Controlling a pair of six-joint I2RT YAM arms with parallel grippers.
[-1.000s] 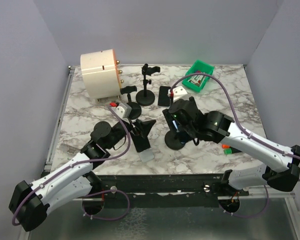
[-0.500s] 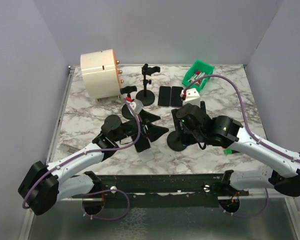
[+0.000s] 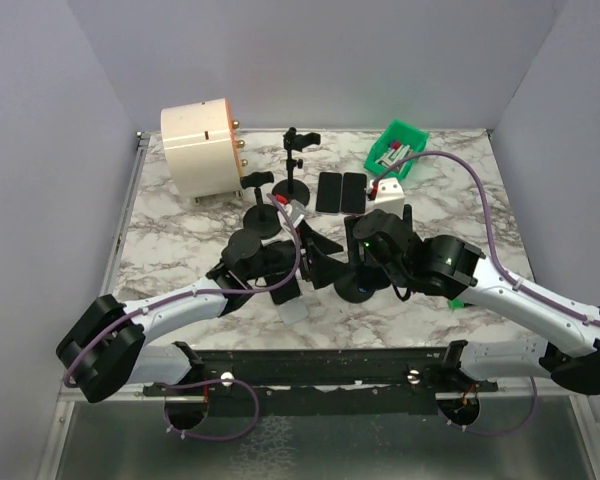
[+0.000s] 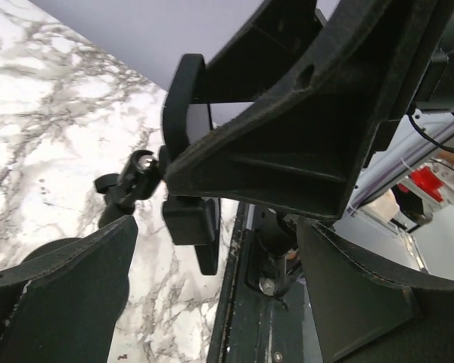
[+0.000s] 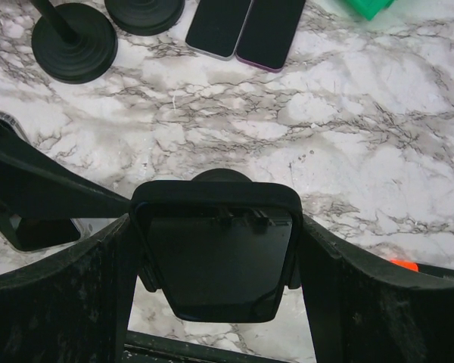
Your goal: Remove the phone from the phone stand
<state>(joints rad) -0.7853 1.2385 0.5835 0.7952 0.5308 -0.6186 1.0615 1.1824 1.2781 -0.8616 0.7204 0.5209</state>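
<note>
A black phone (image 5: 216, 257) stands upright in the clamp of a black phone stand (image 3: 355, 288), whose round base shows behind it in the right wrist view (image 5: 221, 176). My right gripper (image 5: 216, 302) grips the phone with one finger on each side at the clamp; from above (image 3: 363, 252) it hides most of the phone. My left gripper (image 3: 325, 262) is open just left of the stand, with its fingers spread. In the left wrist view (image 4: 212, 302) the stand's ball joint (image 4: 140, 166) and the right gripper's body fill the gap.
Two phones (image 3: 340, 192) lie flat behind, with two other stands (image 3: 292, 190) (image 3: 260, 218) left of them. A white cylinder (image 3: 202, 148) stands at the back left and a green bin (image 3: 395, 152) at the back right. A pale slab (image 3: 285, 290) lies near the front edge.
My left arm has moved a short way right, to just beside the stand, gripper open. My right gripper has stayed at the phone, shifting slightly right.
</note>
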